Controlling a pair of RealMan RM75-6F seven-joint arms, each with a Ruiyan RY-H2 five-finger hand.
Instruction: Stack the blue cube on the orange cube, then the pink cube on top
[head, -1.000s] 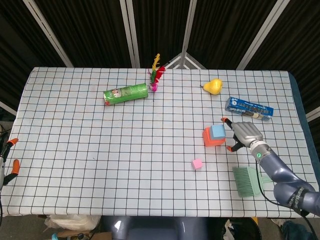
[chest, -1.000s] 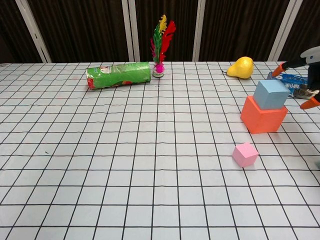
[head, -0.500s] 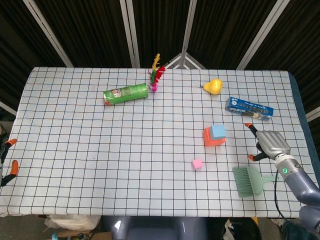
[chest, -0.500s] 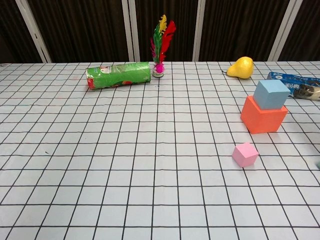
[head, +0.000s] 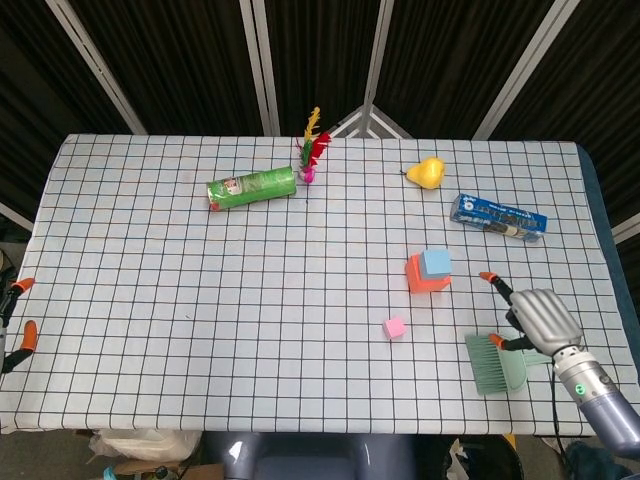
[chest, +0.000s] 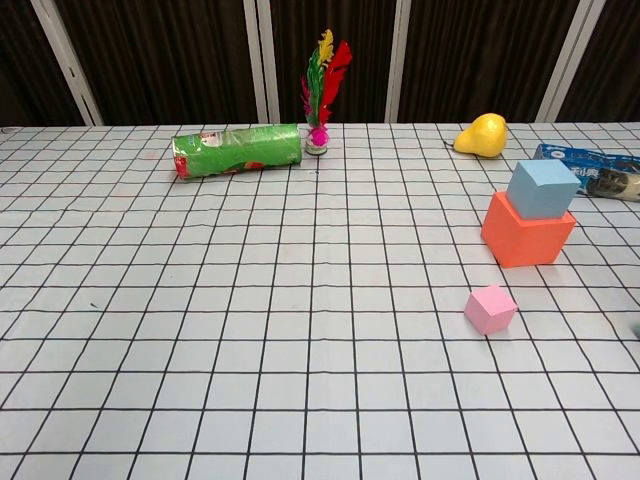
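The blue cube sits on top of the orange cube right of the table's centre. The small pink cube lies alone on the cloth in front of them. My right hand hovers near the front right edge, over the green brush, with fingers spread and nothing in it. It is well to the right of the pink cube and outside the chest view. Only the orange fingertips of my left hand show at the far left edge, over the table's edge, holding nothing.
A green brush lies under my right hand. A blue packet and a yellow pear lie at the back right. A green can on its side and a feather shuttlecock stand at the back centre.
My right hand has drawn away from the blue and orange cubes, moving right and toward the front edge, and left the chest view. The cubes have stayed put.
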